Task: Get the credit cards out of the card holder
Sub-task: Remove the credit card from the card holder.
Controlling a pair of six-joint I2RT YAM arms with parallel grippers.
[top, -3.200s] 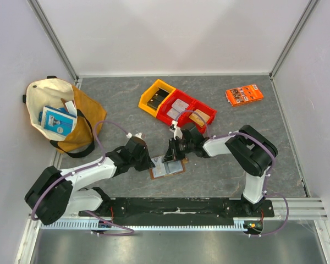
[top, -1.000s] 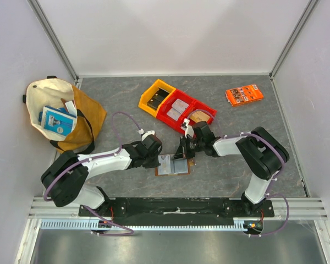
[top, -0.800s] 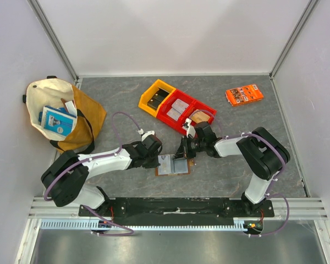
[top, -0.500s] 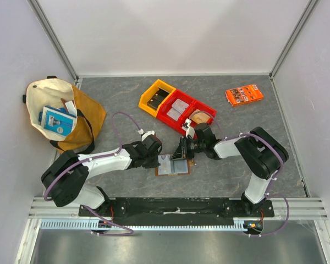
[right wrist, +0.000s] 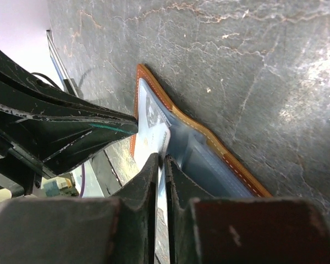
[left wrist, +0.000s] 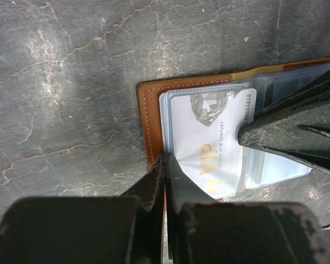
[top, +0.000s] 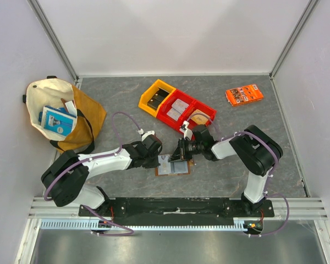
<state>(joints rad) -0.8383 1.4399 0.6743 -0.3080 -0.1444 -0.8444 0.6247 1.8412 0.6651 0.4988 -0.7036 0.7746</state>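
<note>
Left wrist view: card holder (left wrist: 148, 104) lies open on the counter (left wrist: 71, 82), left fingers (left wrist: 151, 184) together, pinning its edge; right fingers (right wrist: 146, 181) nearly together at a sleeved credit card (left wrist: 209, 143), grip unclear. None seems out yet.

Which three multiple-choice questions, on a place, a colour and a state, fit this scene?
1. On the table, the orange packet lies: A near left; B far right; C in the middle.
2. The rim of the card holder is: A green; B black; C brown.
3. The card holder is: A open; B folded shut; C upright.
Answers: B, it lies alone near the far right corner; C, the stitched leather edge shows brown; A, its pale inside faces up.
</note>
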